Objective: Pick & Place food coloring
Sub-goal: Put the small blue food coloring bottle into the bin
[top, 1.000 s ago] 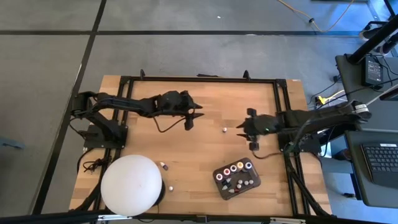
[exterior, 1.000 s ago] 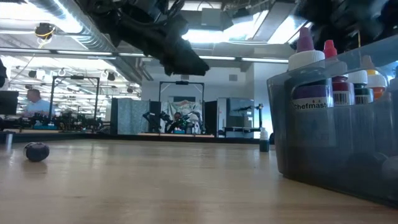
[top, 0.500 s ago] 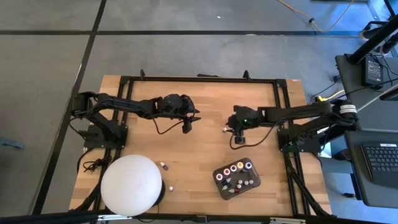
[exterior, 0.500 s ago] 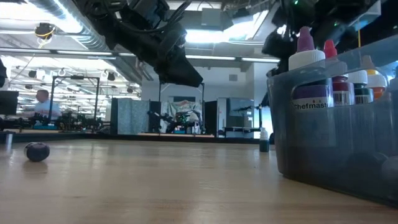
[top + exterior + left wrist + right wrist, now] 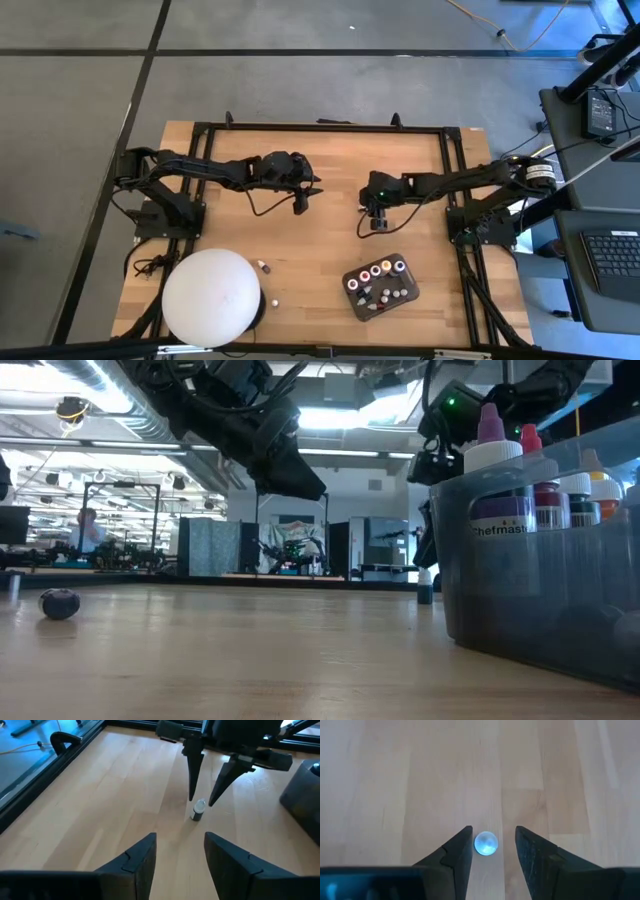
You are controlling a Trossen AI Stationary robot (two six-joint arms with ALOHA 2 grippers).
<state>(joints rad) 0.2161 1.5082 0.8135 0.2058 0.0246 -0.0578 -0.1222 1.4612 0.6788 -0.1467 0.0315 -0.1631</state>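
Scene: a wooden table (image 5: 320, 240) seen from above, with two dark robot arms reaching in from its left and right sides.
Right gripper (image 5: 200, 802): pointing down at a slant near the table's middle, fingers spread, their tips either side of one small bottle.
Targeted bottle (image 5: 486, 843): a tiny white-capped food coloring bottle standing upright on the wood; the right wrist view looks straight down on its round cap in the gap between the two fingers, with a sliver of wood visible on both sides, so it is not pinched.
Left gripper (image 5: 302, 200): hovering above the table on the left of the middle, fingers spread and holding nothing, aimed toward the right gripper and the bottle.
Tray (image 5: 356, 300): a dark grey rounded tray near the front right of the table, holding many small food coloring bottles (image 5: 376, 271) standing upright with red, orange, purple and white tops.
Loose bottles: one (image 5: 264, 267) lying just beside the dome, another (image 5: 273, 301) at the dome's right edge.
Dome (image 5: 212, 297): a big white dome at the front left corner.
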